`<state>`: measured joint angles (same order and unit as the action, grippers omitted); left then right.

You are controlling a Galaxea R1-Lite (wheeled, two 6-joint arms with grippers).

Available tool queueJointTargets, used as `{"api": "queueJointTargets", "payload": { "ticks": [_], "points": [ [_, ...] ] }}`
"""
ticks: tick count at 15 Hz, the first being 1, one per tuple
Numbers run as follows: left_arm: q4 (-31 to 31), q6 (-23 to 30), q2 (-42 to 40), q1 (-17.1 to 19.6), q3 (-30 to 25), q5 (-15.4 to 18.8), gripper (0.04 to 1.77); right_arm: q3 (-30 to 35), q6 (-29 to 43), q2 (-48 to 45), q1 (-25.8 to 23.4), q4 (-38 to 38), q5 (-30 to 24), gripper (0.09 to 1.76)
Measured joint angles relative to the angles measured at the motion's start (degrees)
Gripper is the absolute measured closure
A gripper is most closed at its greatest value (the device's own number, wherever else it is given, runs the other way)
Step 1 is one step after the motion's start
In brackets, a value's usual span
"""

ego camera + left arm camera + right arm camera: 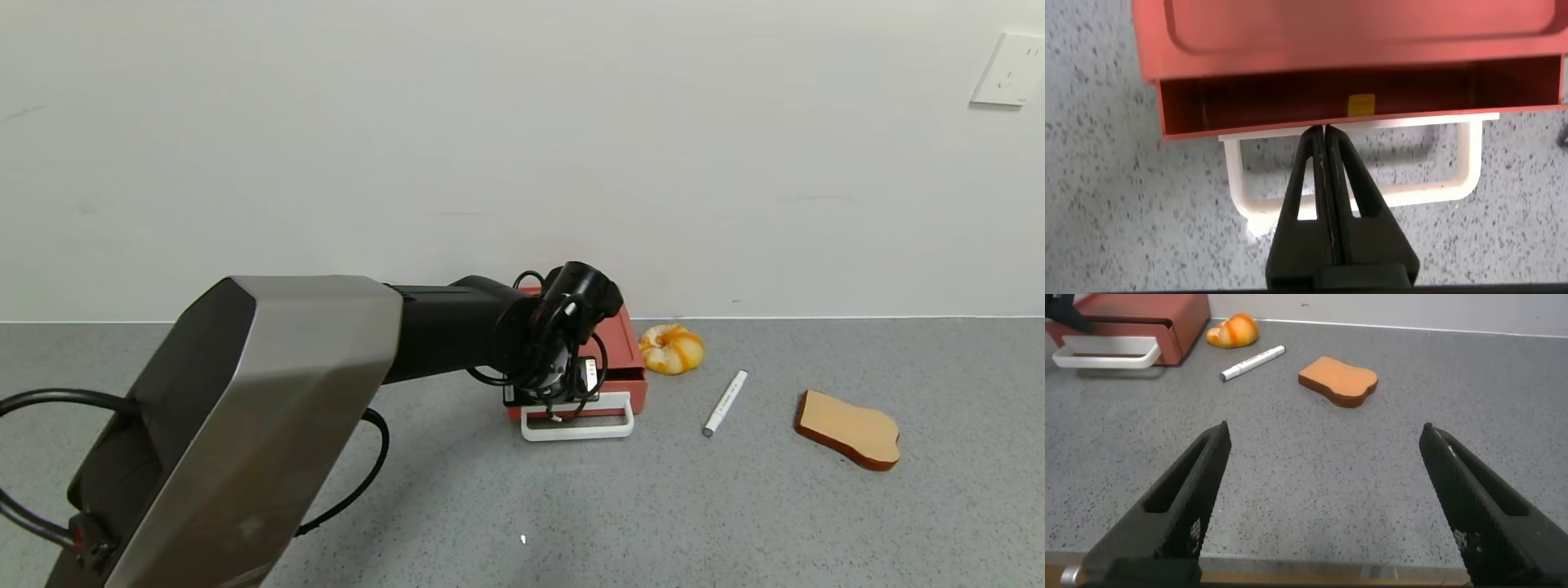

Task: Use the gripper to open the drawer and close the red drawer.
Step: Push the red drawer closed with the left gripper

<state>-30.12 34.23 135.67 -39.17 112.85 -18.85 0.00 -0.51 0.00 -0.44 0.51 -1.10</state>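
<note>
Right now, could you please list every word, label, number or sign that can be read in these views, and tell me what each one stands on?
Nothing can be read in any view.
White marker: dark print along the barrel, too small to read.
Left pincer: white label with red marks on its body, too blurred to read.
Red drawer: small yellow sticker inside the front, its marks too small to read.
Wall socket: no legible text.

Drawer front occupied, right flank cluttered
Left gripper [563,400] over white handle [578,426]; bun [671,349], marker [725,403], bread slice [849,428] right; near countertop [571,523] open.
</note>
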Motion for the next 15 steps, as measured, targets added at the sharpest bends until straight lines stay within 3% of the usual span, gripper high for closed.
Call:
{"api": "queueJointTargets", "payload": {
  "ticks": [7,10,15],
  "points": [
    [5.44,-3.56,1.57,2.07,0.02,-0.06,1.7,0.0,0.0,0.0,0.0,0.0,-0.02,0.15],
    [4.88,-3.64,1.6,2.43,-0.17,-0.06,1.7,0.0,0.02,0.0,0.0,0.0,0.0,0.15],
    [-9.16,-3.58,-4.52,1.39,-0.37,0.61,1.7,0.0,0.02,0.0,0.0,0.01,0.0,0.14]
  ]
}}
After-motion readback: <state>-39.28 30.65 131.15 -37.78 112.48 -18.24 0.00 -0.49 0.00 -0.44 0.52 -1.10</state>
